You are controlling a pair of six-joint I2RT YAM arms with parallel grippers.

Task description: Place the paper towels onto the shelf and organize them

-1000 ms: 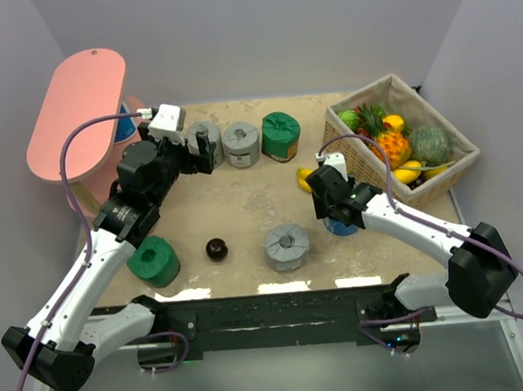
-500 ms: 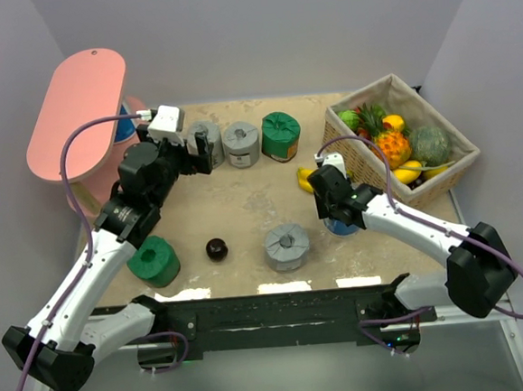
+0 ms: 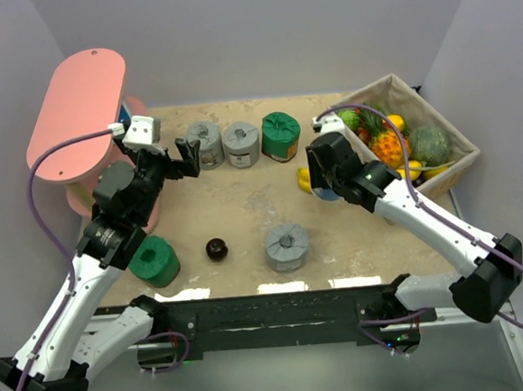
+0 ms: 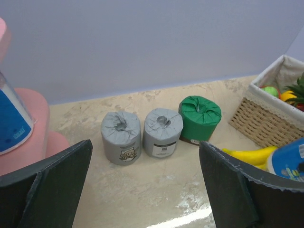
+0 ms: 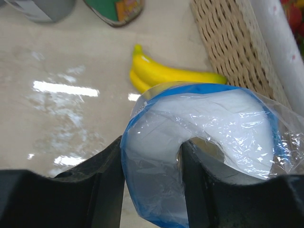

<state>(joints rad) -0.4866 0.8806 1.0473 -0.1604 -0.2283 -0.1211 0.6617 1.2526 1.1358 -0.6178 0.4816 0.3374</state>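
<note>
Now airborne: the right gripper (image 3: 327,168) has come up off the counter (image 3: 244,201) with the white-and-blue roll (image 5: 209,118). A second ago it was low, beside the bananas. It now hangs higher and further back, over the bananas (image 3: 304,179) beside the fruit basket (image 3: 449,158).
- Right wrist view: fingers clamped on the roll and the wrap puckered. One finger seems to sit in the core dimple, but I can't be sure.
- So the pick looks done. I judge the carry left across to the shelf (image 3: 78,106) is next.

Left gripper (image 3: 175,159) has drawn back from the back row.
- Jaws wide apart, nothing between them.
- It hovers short of the two grey rolls (image 4: 142,135) and the back green roll (image 4: 199,116), which all stand untouched on the counter.
- This reads as a retreat, or a fresh line-up on the nearest grey one.

The other white-and-blue roll (image 3: 127,118) is tucked under the shelf's top board, on the lower tier as far as I can tell.

Near edge of the counter:
- front green roll (image 3: 152,261)
- third grey roll (image 3: 285,246)
- small dark ball (image 3: 216,249), sitting between them

Tally: one shelved, one in transit, five waiting. Risk: the left arm stands on the right arm's way to the shelf.
</note>
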